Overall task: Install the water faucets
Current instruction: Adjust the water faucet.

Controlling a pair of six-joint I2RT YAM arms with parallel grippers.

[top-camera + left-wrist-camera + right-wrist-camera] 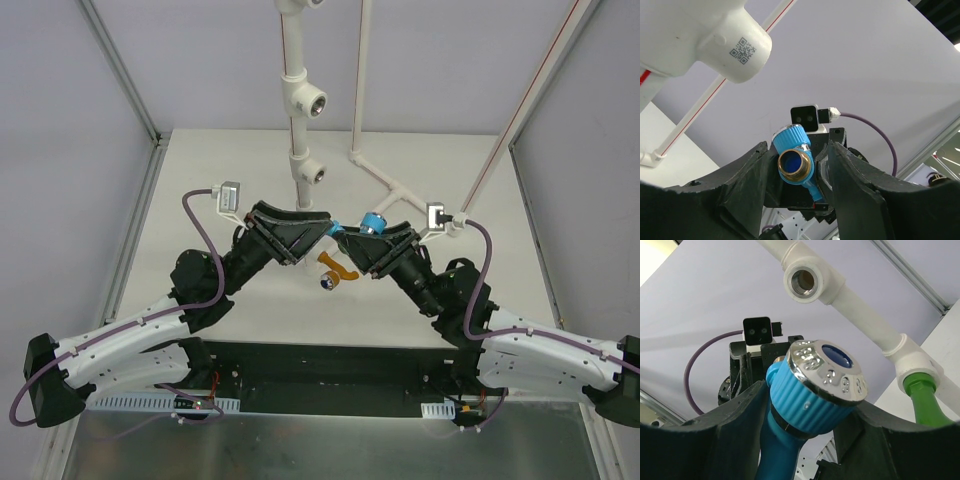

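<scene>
Mid-table, our right gripper pinches the blue faucet. The left gripper flanks it, and we cannot tell whether it grips. We judge this a handover; next, the threads must meet the open tee at 10 o'clock.

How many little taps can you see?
3. The blue tap is held in the right gripper. The orange tap lies on the table. The green tap sits in a white pipe fitting. More may be hidden.
</scene>
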